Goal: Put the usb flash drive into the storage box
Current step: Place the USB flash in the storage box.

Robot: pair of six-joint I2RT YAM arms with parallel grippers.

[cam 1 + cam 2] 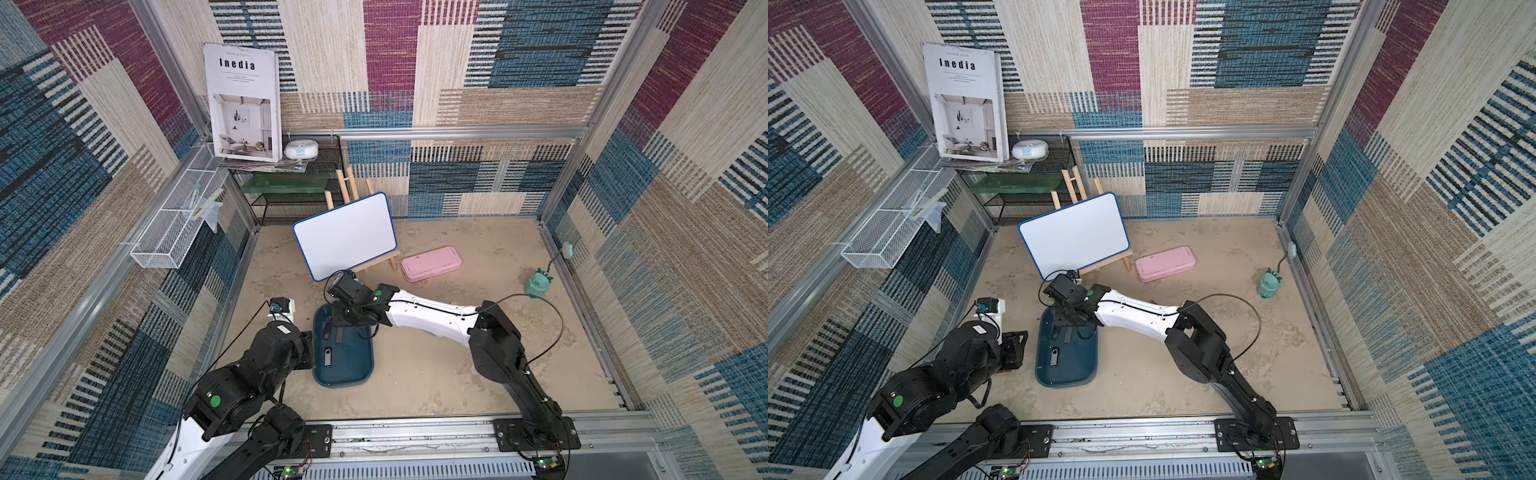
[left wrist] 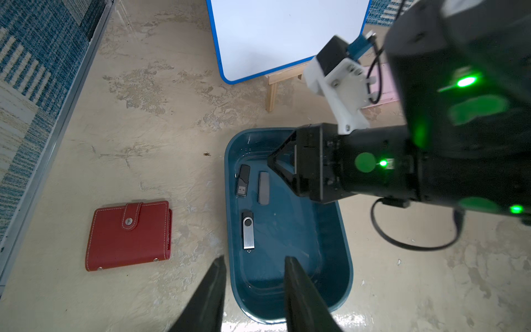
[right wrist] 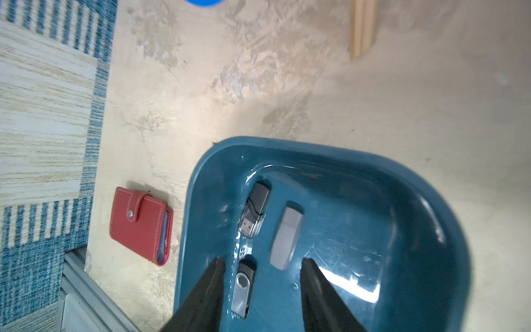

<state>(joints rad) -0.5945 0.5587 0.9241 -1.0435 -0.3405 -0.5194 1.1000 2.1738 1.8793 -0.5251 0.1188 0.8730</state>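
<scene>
Teal storage box left of centre | grey usb flash drive flat inside, far end, beside two other drives | right gripper above, jaws spread, empty | left gripper jaws apart over box's left rim

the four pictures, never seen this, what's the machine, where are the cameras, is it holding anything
This is a two-armed robot at a table. Two pictures look down from overhead; the other two come from a camera on each wrist. On the table are a teal storage box, a red wallet, a pink case and a whiteboard on an easel. In the box lie a swivel flash drive, a black flash drive and a grey flash drive. The right end effector hangs over the box, the left end effector at its edge; both are open and empty.
</scene>
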